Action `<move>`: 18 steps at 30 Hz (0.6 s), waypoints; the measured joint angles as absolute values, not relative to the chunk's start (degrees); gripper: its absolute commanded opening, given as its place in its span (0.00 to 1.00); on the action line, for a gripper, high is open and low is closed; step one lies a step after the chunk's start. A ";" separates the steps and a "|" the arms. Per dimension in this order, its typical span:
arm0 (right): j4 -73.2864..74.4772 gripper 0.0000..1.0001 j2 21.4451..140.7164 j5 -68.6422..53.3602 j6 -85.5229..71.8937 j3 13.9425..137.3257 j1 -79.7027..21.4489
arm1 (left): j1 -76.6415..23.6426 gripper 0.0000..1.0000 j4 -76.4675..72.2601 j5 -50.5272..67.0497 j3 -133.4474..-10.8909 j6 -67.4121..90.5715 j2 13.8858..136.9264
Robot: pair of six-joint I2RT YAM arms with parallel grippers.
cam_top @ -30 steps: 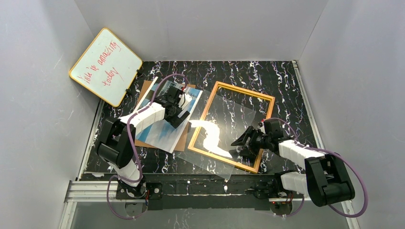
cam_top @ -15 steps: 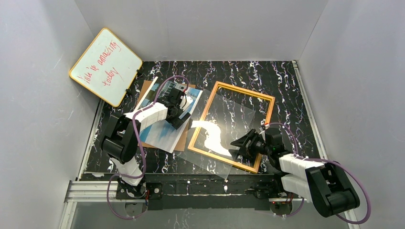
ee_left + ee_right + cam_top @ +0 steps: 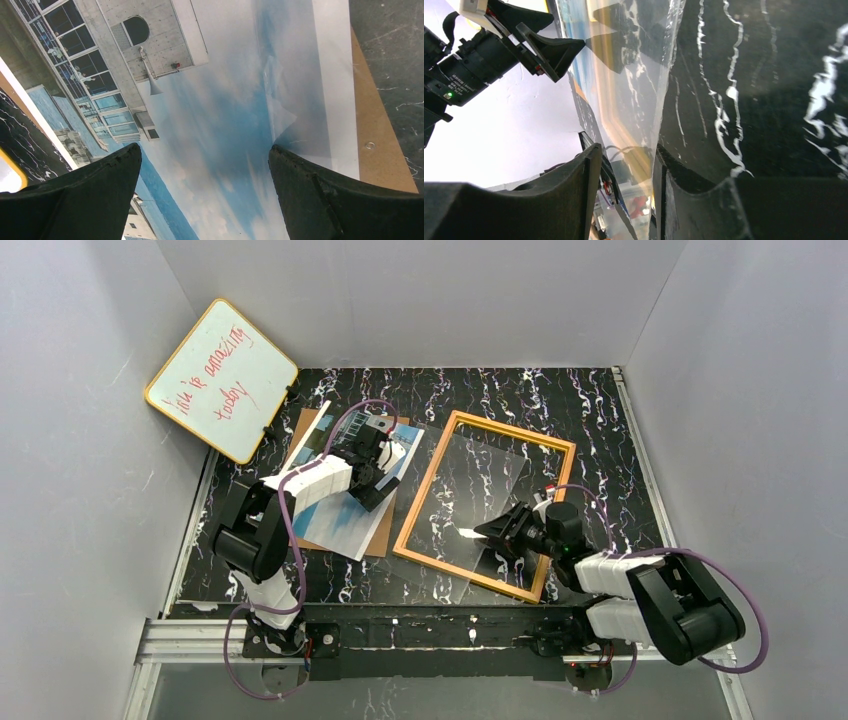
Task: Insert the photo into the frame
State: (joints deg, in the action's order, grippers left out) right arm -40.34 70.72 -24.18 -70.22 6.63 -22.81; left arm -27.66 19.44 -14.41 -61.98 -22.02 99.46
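Note:
The photo (image 3: 335,515) lies face up on a brown backing board (image 3: 383,532) at the left. It fills the left wrist view (image 3: 215,100). My left gripper (image 3: 374,472) is wide open just above it, its tips (image 3: 204,150) straddling blue sky. The frame (image 3: 424,485) lies flat at the centre, orange-yellow. A clear pane (image 3: 455,490) lies askew over it and sticks out past its near rail. My right gripper (image 3: 490,537) is low at the frame's near right, closing, with the pane's edge (image 3: 663,100) standing between its fingers (image 3: 628,147).
A yellow-rimmed whiteboard (image 3: 222,380) with red writing leans at the back left. White walls enclose the black marbled table (image 3: 600,420) on three sides. The backing board's bare edge (image 3: 380,150) shows right of the photo.
My right gripper moved left onto the pane's near right edge. The bright white glare on the pane has shrunk to a small patch. My left gripper sank slightly over the photo.

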 measured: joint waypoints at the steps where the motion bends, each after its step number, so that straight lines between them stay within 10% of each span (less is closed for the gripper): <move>1: -40.77 0.43 71.24 -23.94 -70.08 7.11 -23.38 | -27.68 0.98 19.44 -14.41 -61.98 -22.13 99.46; 8: -41.50 0.01 71.22 -21.37 -68.75 8.60 -24.88 | -27.94 0.98 19.40 -14.48 -61.98 -22.76 99.46; 18: -9.56 0.01 58.22 -10.41 -54.11 25.47 -25.19 | -27.35 0.98 24.49 -15.00 -66.63 -22.68 100.09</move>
State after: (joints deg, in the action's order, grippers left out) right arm -9.56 58.22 -10.41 -54.11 25.47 -25.19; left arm -27.35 24.49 -15.00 -66.63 -22.68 100.09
